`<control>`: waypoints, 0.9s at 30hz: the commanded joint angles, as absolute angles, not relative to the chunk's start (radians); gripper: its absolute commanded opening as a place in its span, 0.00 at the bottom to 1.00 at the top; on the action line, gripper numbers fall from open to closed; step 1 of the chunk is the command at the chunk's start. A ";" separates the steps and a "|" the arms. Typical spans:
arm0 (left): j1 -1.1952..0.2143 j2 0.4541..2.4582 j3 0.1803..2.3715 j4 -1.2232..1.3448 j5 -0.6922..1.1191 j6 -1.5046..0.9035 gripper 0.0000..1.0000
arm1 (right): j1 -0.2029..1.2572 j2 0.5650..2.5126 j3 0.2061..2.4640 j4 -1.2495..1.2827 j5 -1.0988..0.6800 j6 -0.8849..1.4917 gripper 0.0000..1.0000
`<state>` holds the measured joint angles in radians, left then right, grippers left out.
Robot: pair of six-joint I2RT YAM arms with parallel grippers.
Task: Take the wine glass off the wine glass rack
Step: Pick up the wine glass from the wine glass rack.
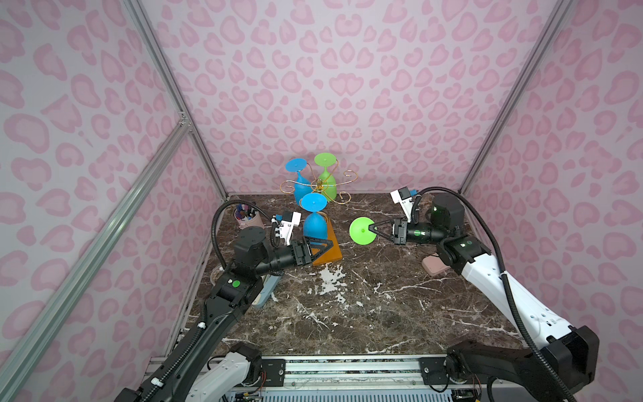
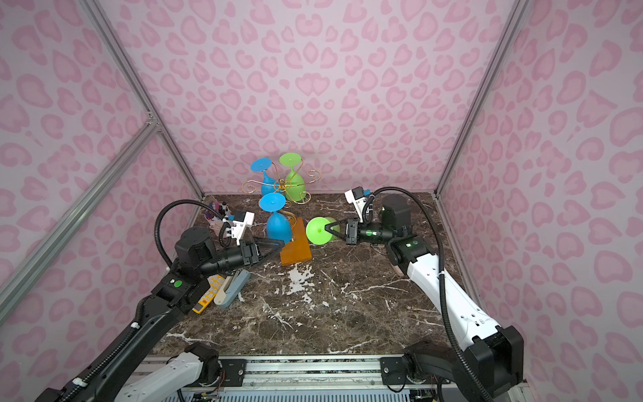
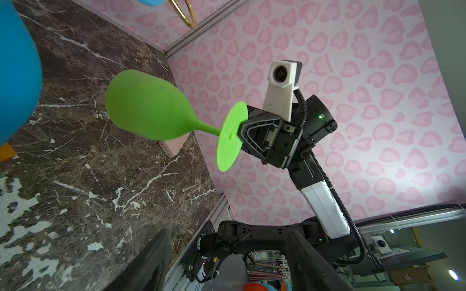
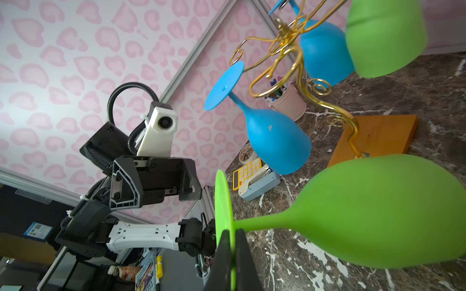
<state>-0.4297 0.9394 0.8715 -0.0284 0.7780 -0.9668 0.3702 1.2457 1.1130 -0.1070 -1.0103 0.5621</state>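
Observation:
My right gripper [image 1: 372, 228] [image 4: 233, 234] is shut on the round foot of a green wine glass [image 1: 362, 231] [image 4: 378, 214]. It holds the glass on its side above the table, clear of the wine glass rack [image 1: 318, 184]. The rack is gold wire on an orange wooden base [image 2: 295, 252]. Three glasses hang upside down on it: a blue one [image 1: 314, 222] in front, and another blue one [image 1: 300, 186] and a green one [image 1: 327, 182] behind. My left gripper [image 1: 325, 243] [image 3: 228, 234] is open just below the front blue bowl [image 3: 15, 75], with nothing between its fingers.
A pink pen cup [image 1: 247, 217] stands at the back left. A yellow calculator [image 2: 208, 296] and a grey-blue stapler-like box [image 2: 233, 285] lie under my left arm. A pink box [image 1: 433, 266] sits under my right arm. Pink patterned walls close in three sides.

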 commanded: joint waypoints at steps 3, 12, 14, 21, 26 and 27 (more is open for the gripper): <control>-0.473 0.959 0.861 0.016 0.744 -0.966 0.74 | 0.405 1.239 1.069 -0.123 -1.002 0.534 0.00; -0.538 0.997 0.853 0.044 0.706 -0.962 0.70 | 0.476 1.236 1.026 -0.063 -0.989 0.556 0.00; -0.540 1.001 0.847 0.046 0.697 -0.959 0.68 | 0.482 1.244 1.025 -0.062 -0.986 0.555 0.00; -0.541 1.047 0.839 0.069 0.688 -0.962 0.61 | 0.490 1.265 1.017 -0.014 -0.979 0.574 0.00; -0.542 1.065 0.844 0.071 0.680 -0.957 0.59 | 0.491 1.289 1.015 0.026 -0.980 0.595 0.00; -0.543 1.066 0.844 0.072 0.672 -0.957 0.58 | 0.492 1.298 1.018 0.028 -0.984 0.598 0.00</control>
<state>-0.5434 1.0618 0.8417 0.0250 0.6876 -0.9668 0.4900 1.2812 1.0176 -0.0330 -0.9764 0.5842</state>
